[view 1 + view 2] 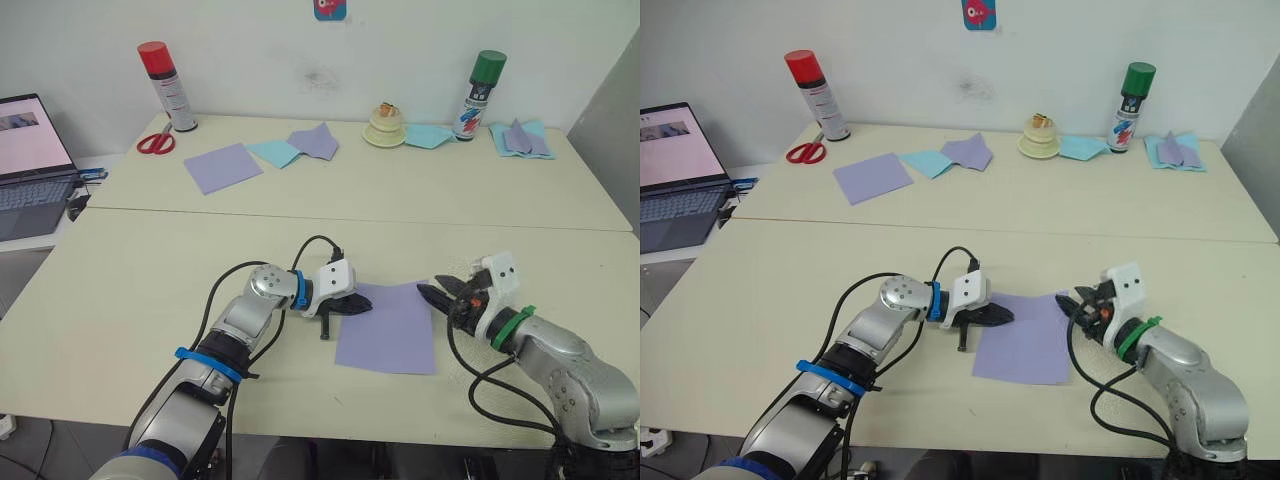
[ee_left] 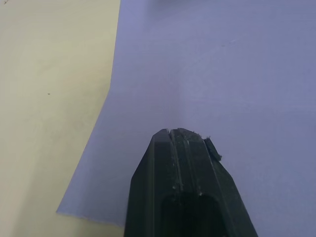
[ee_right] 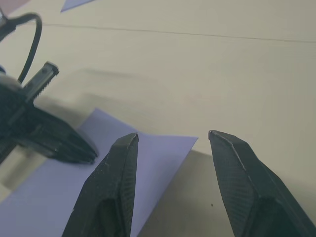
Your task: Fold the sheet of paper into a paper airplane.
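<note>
Down at the front of the table (image 1: 150, 300), the left gripper (image 1: 358, 305) had its two black fingers pressed together and lay on the left edge of the sheet of paper (image 1: 392, 330), its tip over the lavender surface. Opposite it, the right gripper (image 1: 437, 294) stood with fingers spread apart, holding nothing, poised just off the sheet's far right corner. Between the two grippers the sheet lay open, its far right corner bent up off the table. Well beyond both grippers, a smaller lavender sheet (image 1: 222, 166), scissors (image 1: 155, 143), two spray cans (image 1: 167, 86) and light-blue papers (image 1: 274, 152) sat along the far side.
</note>
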`<move>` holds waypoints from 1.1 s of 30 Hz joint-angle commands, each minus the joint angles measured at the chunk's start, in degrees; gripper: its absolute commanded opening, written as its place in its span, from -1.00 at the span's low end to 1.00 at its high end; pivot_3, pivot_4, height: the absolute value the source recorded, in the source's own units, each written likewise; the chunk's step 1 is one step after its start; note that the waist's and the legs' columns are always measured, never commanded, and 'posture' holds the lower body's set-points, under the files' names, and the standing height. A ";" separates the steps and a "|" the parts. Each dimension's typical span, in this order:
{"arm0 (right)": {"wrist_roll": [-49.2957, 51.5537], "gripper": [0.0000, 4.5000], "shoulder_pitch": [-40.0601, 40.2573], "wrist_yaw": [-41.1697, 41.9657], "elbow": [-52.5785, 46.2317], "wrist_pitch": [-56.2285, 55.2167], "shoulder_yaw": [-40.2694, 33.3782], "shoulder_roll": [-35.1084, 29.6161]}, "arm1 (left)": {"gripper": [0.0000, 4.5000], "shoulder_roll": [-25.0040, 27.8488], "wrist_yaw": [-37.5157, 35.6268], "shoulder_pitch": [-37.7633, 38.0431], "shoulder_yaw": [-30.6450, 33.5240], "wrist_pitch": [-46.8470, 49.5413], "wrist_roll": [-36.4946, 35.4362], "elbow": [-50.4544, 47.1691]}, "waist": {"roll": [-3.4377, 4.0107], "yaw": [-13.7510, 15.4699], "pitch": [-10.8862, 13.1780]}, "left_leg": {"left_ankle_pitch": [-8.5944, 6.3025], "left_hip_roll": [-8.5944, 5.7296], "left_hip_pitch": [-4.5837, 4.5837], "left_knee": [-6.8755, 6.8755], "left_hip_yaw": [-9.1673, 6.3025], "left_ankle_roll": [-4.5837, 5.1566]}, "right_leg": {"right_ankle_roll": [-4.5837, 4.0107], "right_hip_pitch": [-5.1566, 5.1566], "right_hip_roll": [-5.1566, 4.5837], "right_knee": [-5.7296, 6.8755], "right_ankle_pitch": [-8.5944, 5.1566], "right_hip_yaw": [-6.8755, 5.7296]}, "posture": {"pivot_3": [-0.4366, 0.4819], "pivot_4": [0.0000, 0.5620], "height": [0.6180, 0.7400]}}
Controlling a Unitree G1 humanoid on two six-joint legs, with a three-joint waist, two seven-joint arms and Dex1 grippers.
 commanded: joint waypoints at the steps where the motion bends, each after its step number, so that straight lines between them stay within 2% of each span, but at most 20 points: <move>1: 4.80 0.03 -3.25 -3.54 1.29 5.42 -4.13 2.29 | -1.00 -0.74 0.15 0.78 -1.91 0.46 1.93 0.98 | 0.03 0.01 -0.02 | 0.00 0.00 0.00 0.00 0.00 0.00 | 0.00 0.00 0.00 0.00 0.00 0.00 | -0.05 -0.47 0.63; 14: 10.05 0.03 -5.98 -8.22 4.46 10.92 -6.55 4.34 | -1.00 -0.78 0.75 1.15 -1.69 0.54 1.97 0.95 | 0.06 0.18 -0.04 | -0.01 -0.03 -0.02 -0.02 0.02 0.03 | 0.00 -0.02 0.00 0.00 0.00 0.04 | -0.05 -0.47 0.63; 17: 10.88 -0.22 -6.16 -9.09 4.65 11.35 -6.60 4.77 | -1.00 -0.80 0.76 1.09 -1.69 0.42 1.99 1.14 | 0.06 0.18 -0.04 | -0.01 -0.03 -0.02 -0.03 0.02 0.03 | 0.00 -0.02 0.00 0.00 0.00 0.04 | -0.05 -0.47 0.63; 21: 11.59 -0.87 -6.13 -9.84 4.78 11.49 -5.97 4.91 | -1.00 -0.83 0.82 1.02 -1.69 0.29 2.05 1.33 | 0.06 0.18 -0.04 | -0.01 -0.03 -0.02 -0.03 0.02 0.03 | 0.00 -0.02 0.00 0.00 0.00 0.04 | -0.05 -0.47 0.63; 22: 11.65 -0.98 -6.19 -10.00 4.77 11.43 -5.81 4.95 | -1.00 -0.83 0.82 0.99 -1.68 0.26 2.05 1.38 | 0.06 0.18 -0.04 | -0.01 -0.03 -0.02 -0.03 0.02 0.03 | 0.01 -0.02 0.00 0.00 0.00 0.04 | -0.05 -0.47 0.63; 28: 9.59 -0.98 -5.84 -8.91 2.44 8.49 -0.75 1.73 | -1.00 -0.73 0.85 1.14 -1.74 0.33 2.12 1.20 | 0.06 0.16 -0.04 | -0.01 -0.03 -0.02 -0.04 0.02 0.03 | 0.01 -0.02 0.01 -0.01 0.00 0.04 | -0.05 -0.47 0.63; 33: 1.83 -0.98 -3.43 -5.27 -2.49 -1.54 11.21 -6.78 | -1.00 -0.60 0.86 1.51 -1.78 0.66 2.08 0.53 | 0.07 0.13 -0.05 | -0.01 -0.04 -0.02 -0.05 0.02 0.05 | 0.01 -0.02 0.02 -0.03 0.00 0.04 | -0.05 -0.47 0.63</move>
